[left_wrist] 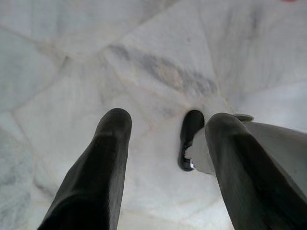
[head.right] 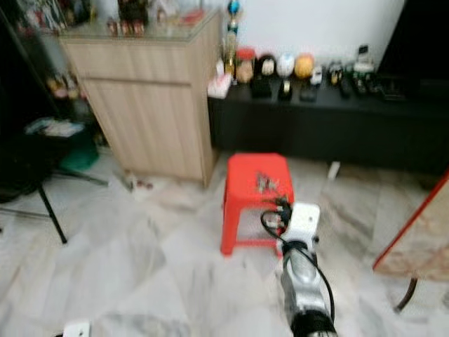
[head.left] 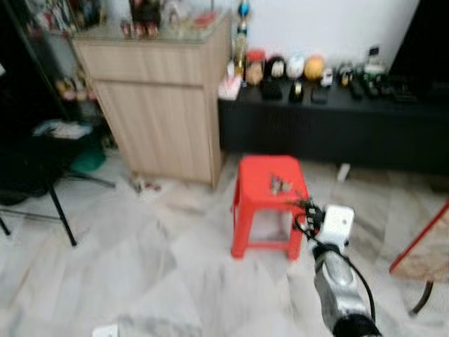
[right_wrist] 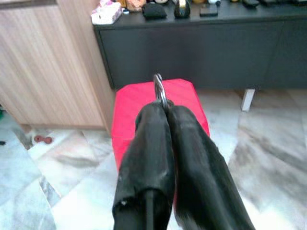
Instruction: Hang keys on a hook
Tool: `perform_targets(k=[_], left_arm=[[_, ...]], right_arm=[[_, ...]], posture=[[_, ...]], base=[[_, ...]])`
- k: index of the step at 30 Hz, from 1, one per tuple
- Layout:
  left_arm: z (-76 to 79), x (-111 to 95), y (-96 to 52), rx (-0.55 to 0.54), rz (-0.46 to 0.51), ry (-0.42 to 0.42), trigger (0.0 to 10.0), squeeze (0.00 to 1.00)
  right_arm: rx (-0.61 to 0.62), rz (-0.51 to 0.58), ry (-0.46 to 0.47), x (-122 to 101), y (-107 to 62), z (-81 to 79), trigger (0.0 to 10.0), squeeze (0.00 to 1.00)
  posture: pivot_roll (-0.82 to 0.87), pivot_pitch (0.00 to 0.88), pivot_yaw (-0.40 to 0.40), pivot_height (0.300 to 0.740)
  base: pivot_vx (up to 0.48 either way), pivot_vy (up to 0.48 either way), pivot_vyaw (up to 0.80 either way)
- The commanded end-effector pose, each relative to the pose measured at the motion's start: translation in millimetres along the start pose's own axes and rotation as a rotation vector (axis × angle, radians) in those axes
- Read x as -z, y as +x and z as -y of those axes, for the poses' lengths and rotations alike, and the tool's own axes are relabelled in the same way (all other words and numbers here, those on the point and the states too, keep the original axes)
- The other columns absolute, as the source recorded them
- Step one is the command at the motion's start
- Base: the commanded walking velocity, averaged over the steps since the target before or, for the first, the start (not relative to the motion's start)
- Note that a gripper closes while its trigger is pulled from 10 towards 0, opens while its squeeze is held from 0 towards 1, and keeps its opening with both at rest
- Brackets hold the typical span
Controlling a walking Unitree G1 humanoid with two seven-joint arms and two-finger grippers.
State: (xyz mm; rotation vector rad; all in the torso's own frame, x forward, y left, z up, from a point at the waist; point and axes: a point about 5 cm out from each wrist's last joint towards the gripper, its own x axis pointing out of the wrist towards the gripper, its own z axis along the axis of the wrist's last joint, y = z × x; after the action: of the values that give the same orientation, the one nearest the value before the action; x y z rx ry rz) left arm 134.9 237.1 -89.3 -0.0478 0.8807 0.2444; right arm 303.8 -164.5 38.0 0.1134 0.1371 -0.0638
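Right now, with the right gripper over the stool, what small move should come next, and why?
Probably carry the right gripper a little to the right, away from the stool. It is shut on the ring, which pokes out past its fingertips well above the red stool, so a move to the right would likely clear the seat before carrying it to a hook. The left gripper hangs open over the floor.

A small bunch of metal keys (head.left: 281, 185) lies flat — atop the red stool (head.left: 270, 175).
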Motion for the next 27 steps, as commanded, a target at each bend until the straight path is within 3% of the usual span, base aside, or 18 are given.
perform_targets(k=[1,27], left_arm=[[2.3,-3.0,1.2,0.015,0.007,0.009,10.0,0.0],[9.1,2.0,0.2,0.043,-0.01,0.026,10.0,0.0]], right_arm=[[0.003,0.018,-0.001,-4.6,1.9,0.6,10.0,0.0],[0.026,0.028,0.012,-8.7,4.5,3.1,10.0,0.0]], posture=[[-0.02,0.0,-0.036,0.74],[-0.04,0.0,-0.036,0.74]], base=[[0.0,-0.251,0.0],[0.0,-0.421,0.0]])
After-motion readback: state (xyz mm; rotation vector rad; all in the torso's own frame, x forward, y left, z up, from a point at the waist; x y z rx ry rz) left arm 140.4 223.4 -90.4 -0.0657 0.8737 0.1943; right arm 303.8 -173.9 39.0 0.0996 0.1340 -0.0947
